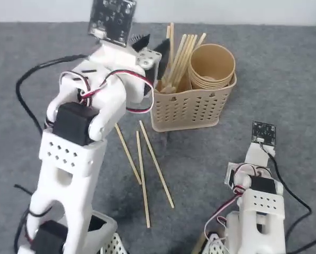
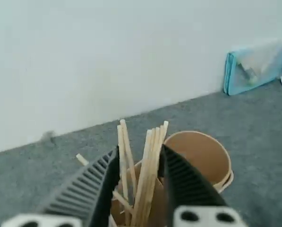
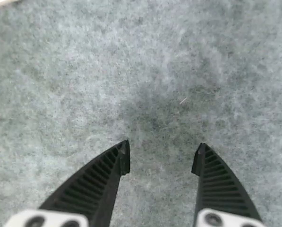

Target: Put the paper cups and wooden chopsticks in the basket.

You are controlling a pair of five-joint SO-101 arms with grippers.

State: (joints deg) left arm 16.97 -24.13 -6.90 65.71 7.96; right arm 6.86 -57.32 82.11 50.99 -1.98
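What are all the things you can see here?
basket: one, beige, on the carpet's far side.
paper cups: one stack, brown, inside the basket.
standing chopsticks: a bundle, pale wood, in the basket beside the cups.
loose chopsticks: three, pale wood, lying on the carpet in front of the basket.
carpet: one, grey, under everything.
packet: one, light blue, by the wall.
left claw: one, black, open, above the basket's chopsticks.
right claw: one, black, open, over bare carpet.
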